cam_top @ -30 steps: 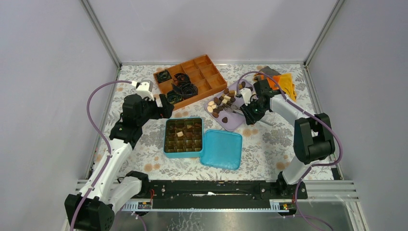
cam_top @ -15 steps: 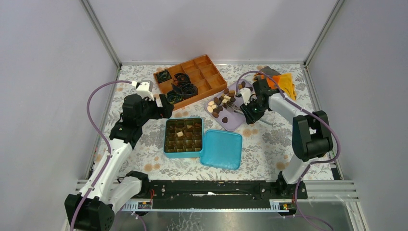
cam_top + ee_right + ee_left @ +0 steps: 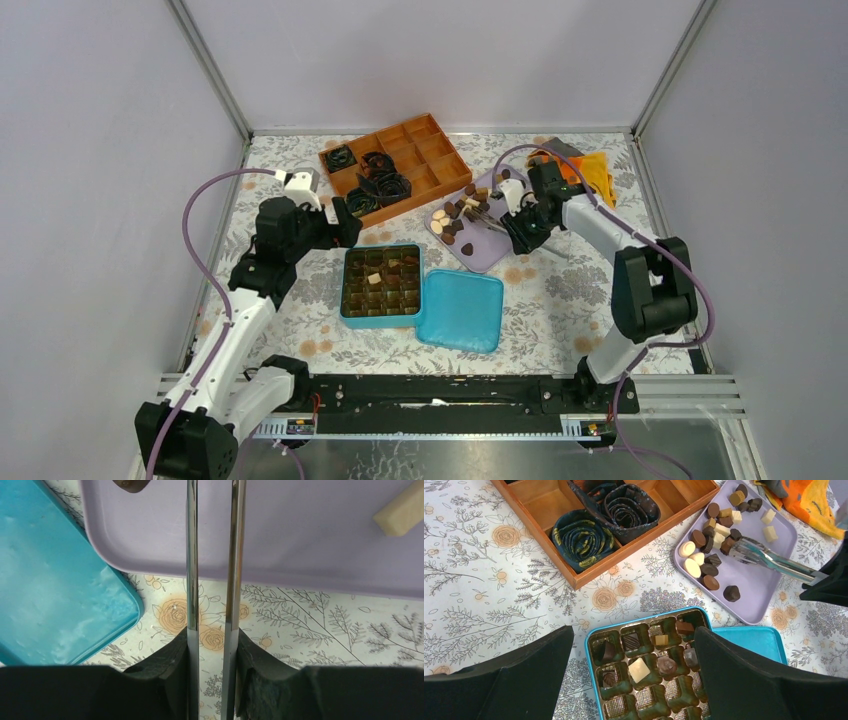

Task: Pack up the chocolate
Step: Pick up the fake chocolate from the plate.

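We see the right gripper [image 3: 521,227] clamped on a pair of metal tongs [image 3: 191,555]. One finger presses on each blade, and the blades stand a little apart. The tongs run straight out ahead of this gripper, with their long axis crossing the lavender tray [image 3: 764,587] towards the chocolate [image 3: 711,545].

Most pieces lie flat in a loose band beyond the tong tips. The band's long line follows the tray's far-left edge. From the right wrist, one cream piece [image 3: 402,515] lies ahead to the right and one brown piece [image 3: 130,484] ahead to the left, with bare tray between them. The tray's rounded near edge crosses just ahead of the fingers. The teal lid [image 3: 50,580] lies close on the left.

The right arm reaches forward and inward, its wrist low over the tray's near corner.

The left gripper [image 3: 633,632] has its jaws wide apart and holds nothing. It hangs above the teal box [image 3: 591,645], which sits between and below its fingers. A few pieces already sit in the box's cells. Ahead of it lies the wooden organiser [image 3: 549,505] holding rolled dark patterned fabric [image 3: 584,537], with open tablecloth between. The left forearm is raised and the wrist tips downward.
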Controlling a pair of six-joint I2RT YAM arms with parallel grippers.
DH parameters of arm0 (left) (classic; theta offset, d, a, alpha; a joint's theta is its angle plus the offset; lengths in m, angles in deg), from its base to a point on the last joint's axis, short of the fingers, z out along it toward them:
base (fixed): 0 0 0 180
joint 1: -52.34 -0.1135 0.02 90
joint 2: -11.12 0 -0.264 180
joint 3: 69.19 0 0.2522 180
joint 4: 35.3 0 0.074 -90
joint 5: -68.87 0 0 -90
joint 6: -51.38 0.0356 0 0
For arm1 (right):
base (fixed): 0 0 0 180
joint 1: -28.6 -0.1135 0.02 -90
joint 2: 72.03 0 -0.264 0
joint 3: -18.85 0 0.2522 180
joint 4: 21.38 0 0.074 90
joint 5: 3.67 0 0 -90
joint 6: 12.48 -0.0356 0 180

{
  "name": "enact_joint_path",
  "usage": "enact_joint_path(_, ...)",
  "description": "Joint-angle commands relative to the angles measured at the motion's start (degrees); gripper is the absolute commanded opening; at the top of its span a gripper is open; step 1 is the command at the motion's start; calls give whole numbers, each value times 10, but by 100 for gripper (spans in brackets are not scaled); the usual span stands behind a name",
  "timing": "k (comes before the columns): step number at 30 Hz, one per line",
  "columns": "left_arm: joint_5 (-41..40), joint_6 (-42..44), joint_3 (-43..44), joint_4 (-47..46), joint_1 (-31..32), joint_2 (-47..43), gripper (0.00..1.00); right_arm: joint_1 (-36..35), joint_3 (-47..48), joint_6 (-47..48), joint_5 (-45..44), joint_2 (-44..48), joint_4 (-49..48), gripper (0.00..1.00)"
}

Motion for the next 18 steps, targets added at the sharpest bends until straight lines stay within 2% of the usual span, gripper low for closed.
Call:
enact_joint_path(1, 3, 7, -3, -14, -3, 4, 99, 1, -9, 13, 21, 75, -6, 0)
enact_joint_path(8, -1, 9, 0, -7, -3, 6, 99, 2, -21, 42, 68, 123, 13, 0)
enact_joint_path(15, -21, 20, -2, 0, -3, -15, 99, 1, -10, 138, 186, 184, 80, 0)
enact_joint_path(18, -21, 20, -4, 4, -4, -19, 99, -10, 4, 177, 207, 200, 114, 0)
